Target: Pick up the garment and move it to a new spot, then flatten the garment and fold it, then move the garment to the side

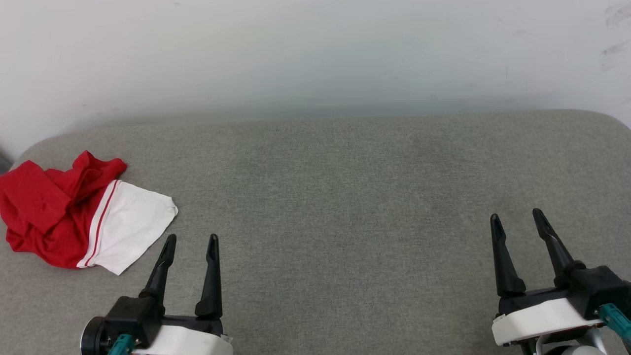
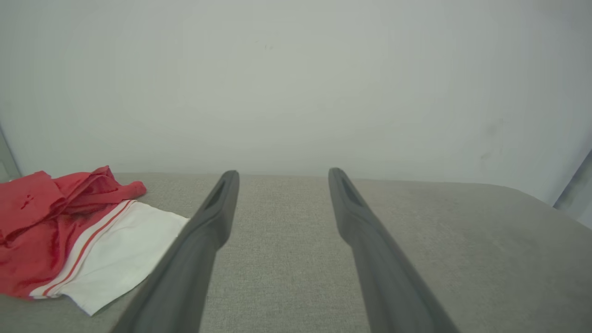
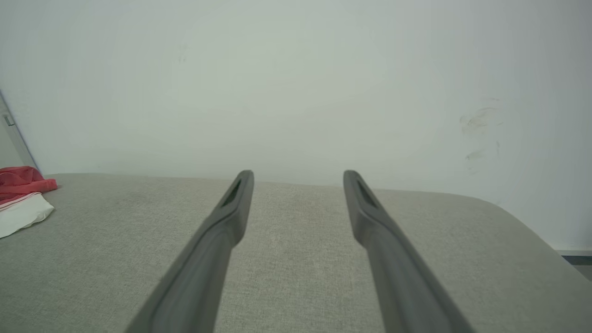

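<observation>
Head view is showing, nearest the robot, the left gripper (image 1: pixel 192 237) at the lower left. Its two long, tapering black fingers are rising from a black-and-white housing, with the jaws standing wide apart and holding nothing. At the lower right the right gripper (image 1: pixel 515 215) is posing the same way, spread wide and empty, its fingers leaning slightly leftward. Both are pointing away from the robot across the grey woven fabric surface (image 1: pixel 345 197), whose far corners are rounding off softly.

Just beyond the left gripper and to its left, not touching it, the crumpled red jersey garment (image 1: pixel 44 212) is lying near the surface's left edge. Its red body is bunching into soft folds, while one white short sleeve, edged with red-and-white striped trim, is spreading flat toward the middle. Left wrist view is showing the same heap (image 2: pixel 69 231) beside the left finger. Right wrist view is catching it (image 3: pixel 21 199) well apart, at the far left.

Farthest back, a smooth off-white wall (image 1: pixel 315 49) is standing behind the surface, carrying faint scuff marks at its right.
</observation>
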You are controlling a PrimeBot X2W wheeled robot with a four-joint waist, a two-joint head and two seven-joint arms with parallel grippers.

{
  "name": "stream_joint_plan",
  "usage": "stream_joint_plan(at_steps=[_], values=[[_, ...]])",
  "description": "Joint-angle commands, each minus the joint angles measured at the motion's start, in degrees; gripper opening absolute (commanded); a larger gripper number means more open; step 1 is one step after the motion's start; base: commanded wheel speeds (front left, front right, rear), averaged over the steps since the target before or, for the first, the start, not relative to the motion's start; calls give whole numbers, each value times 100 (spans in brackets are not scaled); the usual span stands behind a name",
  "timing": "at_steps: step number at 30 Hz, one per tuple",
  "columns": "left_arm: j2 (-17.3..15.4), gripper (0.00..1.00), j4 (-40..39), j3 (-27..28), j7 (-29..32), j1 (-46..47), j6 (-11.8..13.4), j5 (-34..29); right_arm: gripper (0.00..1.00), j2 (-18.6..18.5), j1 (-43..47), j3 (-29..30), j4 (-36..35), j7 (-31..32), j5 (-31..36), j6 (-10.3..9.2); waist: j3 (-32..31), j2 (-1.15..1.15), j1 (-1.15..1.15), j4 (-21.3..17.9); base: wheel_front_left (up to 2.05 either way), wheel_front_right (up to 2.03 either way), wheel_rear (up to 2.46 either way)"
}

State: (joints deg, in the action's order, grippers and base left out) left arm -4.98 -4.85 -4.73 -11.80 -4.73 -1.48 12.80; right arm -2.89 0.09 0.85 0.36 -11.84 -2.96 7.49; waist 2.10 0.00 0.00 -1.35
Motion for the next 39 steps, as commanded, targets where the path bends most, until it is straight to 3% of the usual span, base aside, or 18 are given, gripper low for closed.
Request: stream_joint_plan(at_steps=[1,9,14,32,39], values=[[-91,100,-76,-129,-76,-45,63,-252,100,1,-4,-53,-104,-81,342,0,11,0,0,-16,0,0,0],[128,100,-83,187,-195,-171,-388,3,100,2,112,-91,-169,-194,23,-1,15,0,0,-42,0,0,0],[193,100,49,251,-251,-192,-543,-60,100,2,156,-111,-73,-246,-109,-1,9,0,0,-53,0,0,0],[213,100,386,102,-343,-244,-602,-237,100,4,201,-168,152,-338,-92,-1,10,0,0,-96,0,0,0],[214,100,381,132,-342,-196,-603,-309,100,4,250,-241,100,-338,-129,-1,6,0,0,94,0,0,0]])
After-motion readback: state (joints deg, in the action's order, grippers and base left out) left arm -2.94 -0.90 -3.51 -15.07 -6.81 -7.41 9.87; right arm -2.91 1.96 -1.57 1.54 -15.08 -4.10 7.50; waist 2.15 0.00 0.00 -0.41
